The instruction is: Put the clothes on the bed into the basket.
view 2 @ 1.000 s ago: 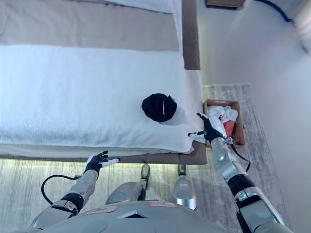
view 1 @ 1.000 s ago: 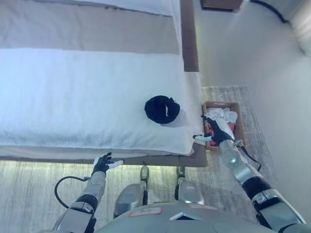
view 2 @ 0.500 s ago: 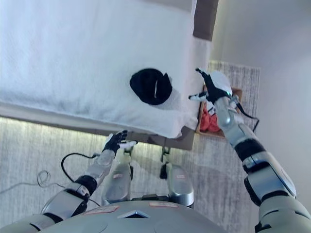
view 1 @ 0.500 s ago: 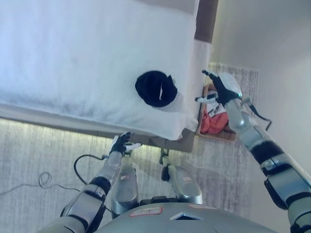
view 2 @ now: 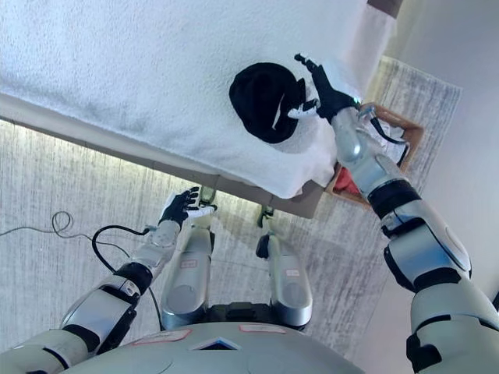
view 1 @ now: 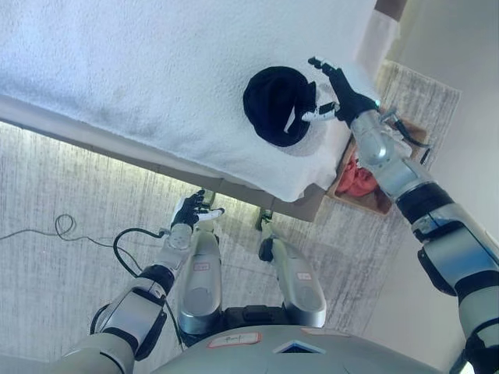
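Note:
A black bundled garment [view 1: 277, 104] lies on the white bed cover [view 1: 140, 70] near the bed's right corner. My right hand [view 1: 333, 91] is open, fingers spread, right beside the garment's right edge, over the bed. The wooden basket [view 1: 379, 204] stands on the rug to the right of the bed, mostly hidden behind my right arm, with red cloth [view 1: 358, 178] showing in it. My left hand [view 1: 192, 211] is open and empty, low below the bed's front edge over the floor.
The bed's brown frame edge [view 1: 226, 187] runs along the front. A grey patterned rug [view 1: 425, 97] lies to the right under the basket. The same rug spreads in front of the bed. A pale wall [view 1: 460, 47] is at the far right.
The camera has swung, so the whole scene shifted. My right hand has moved from over the basket leftward across the bed corner to the black garment's side. My left hand stays low.

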Available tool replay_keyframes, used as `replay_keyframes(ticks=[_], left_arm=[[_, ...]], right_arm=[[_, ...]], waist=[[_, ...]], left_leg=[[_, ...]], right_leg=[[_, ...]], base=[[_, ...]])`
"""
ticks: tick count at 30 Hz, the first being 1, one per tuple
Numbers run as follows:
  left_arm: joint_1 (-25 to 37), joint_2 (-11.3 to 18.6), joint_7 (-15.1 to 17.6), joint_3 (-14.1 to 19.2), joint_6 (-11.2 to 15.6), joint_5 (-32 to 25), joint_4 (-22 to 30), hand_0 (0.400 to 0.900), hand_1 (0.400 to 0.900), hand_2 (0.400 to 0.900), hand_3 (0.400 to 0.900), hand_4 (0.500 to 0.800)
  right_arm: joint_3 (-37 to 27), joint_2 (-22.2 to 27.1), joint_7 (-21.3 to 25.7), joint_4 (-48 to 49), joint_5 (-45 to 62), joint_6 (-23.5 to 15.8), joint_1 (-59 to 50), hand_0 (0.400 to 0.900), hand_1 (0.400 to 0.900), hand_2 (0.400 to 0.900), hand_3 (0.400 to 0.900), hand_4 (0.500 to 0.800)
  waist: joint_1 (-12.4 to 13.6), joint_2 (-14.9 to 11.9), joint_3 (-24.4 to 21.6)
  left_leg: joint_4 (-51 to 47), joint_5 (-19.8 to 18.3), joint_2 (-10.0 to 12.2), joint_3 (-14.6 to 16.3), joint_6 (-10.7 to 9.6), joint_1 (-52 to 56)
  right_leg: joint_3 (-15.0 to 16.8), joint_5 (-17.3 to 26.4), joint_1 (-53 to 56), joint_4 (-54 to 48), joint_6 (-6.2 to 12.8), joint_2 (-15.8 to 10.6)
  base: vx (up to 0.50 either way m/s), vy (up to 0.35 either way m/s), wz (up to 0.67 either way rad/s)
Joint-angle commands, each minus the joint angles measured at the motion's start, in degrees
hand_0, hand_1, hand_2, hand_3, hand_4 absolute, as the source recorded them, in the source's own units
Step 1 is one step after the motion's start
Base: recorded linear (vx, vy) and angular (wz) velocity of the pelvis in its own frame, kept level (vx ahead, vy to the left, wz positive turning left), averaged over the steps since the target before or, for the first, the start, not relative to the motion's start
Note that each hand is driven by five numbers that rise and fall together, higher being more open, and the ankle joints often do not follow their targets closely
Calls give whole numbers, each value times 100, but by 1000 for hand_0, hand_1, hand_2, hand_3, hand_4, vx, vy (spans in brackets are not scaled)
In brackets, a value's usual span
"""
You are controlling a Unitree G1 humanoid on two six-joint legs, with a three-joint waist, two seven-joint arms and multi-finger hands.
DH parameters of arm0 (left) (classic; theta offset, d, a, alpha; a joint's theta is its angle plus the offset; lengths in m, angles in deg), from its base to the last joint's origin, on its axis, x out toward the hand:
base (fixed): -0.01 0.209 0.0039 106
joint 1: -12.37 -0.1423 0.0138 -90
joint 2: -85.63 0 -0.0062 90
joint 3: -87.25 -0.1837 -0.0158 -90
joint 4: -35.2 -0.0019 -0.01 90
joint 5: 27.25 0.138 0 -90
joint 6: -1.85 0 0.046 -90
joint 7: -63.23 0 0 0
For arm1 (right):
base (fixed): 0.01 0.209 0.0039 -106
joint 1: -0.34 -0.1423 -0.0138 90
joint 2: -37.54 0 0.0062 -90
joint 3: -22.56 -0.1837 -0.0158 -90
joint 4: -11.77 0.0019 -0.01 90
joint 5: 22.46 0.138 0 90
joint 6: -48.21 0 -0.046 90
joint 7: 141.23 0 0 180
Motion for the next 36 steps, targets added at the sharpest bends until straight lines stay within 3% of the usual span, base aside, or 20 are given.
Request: replay_keyframes(ticks=[1,13,14,36], left_arm=[[-43,12,68,8,238,-137,41,900,900,900,900,800],[71,71,-33,-60,269,-267,29,900,900,900,900,800],[60,95,-47,-48,274,-276,29,900,900,900,900,800],[-70,121,-2,-26,269,-330,30,900,900,900,900,800]], right_arm=[[210,108,115,-236,176,-315,-599,900,900,900,900,800],[743,25,-406,-565,542,-344,-1255,900,900,900,900,800],[757,44,-459,-605,574,-331,-1262,400,400,400,400,500],[172,-181,-186,-720,988,-341,-1009,400,400,400,400,500]], waist=[[133,-169,-127],[278,-297,-139],[280,-308,-153],[216,-306,-249]], left_leg=[[295,-500,333,332,47,145],[15,-335,361,200,-31,170],[-5,-331,366,194,-38,185],[-48,-361,412,204,-7,371]], right_leg=[[343,-404,-443,1022,333,-499],[222,-322,-315,740,349,-413],[212,-328,-293,720,348,-402],[279,-372,-156,722,368,-364]], base=[[-3,3,15],[3,-6,7],[0,0,0],[3,-2,-1]])
